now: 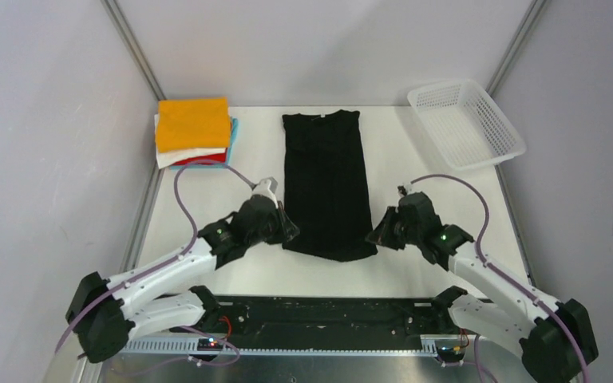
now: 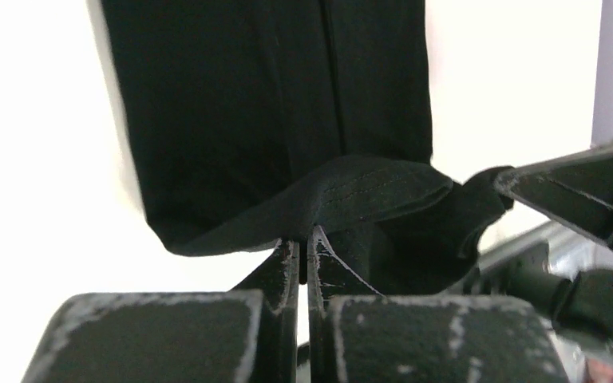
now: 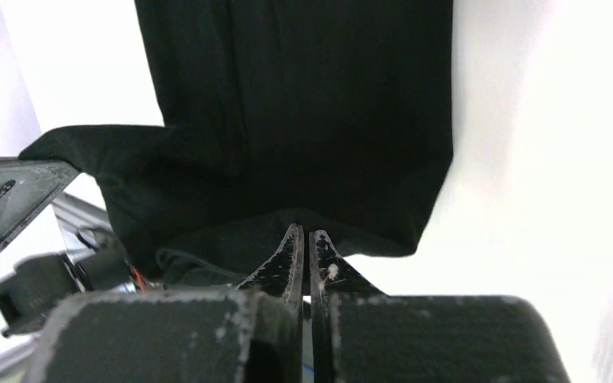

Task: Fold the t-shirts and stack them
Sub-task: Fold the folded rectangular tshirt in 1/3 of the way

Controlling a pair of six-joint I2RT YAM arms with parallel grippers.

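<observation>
A black t-shirt (image 1: 325, 182) lies in a long narrow strip down the middle of the table, collar at the far end. My left gripper (image 1: 290, 232) is shut on its near left corner; in the left wrist view the hem (image 2: 367, 187) rises in a fold from the closed fingertips (image 2: 305, 237). At the near right corner my right gripper (image 1: 377, 234) is shut on the hem too, with cloth (image 3: 287, 144) bunched over its tips (image 3: 304, 233). A stack of folded t-shirts (image 1: 194, 124), orange on top of white, red and light blue, sits at the far left.
A white mesh basket (image 1: 465, 122) stands at the far right corner. Grey walls close in the table on both sides and behind. The black rail (image 1: 327, 315) between the arm bases runs along the near edge.
</observation>
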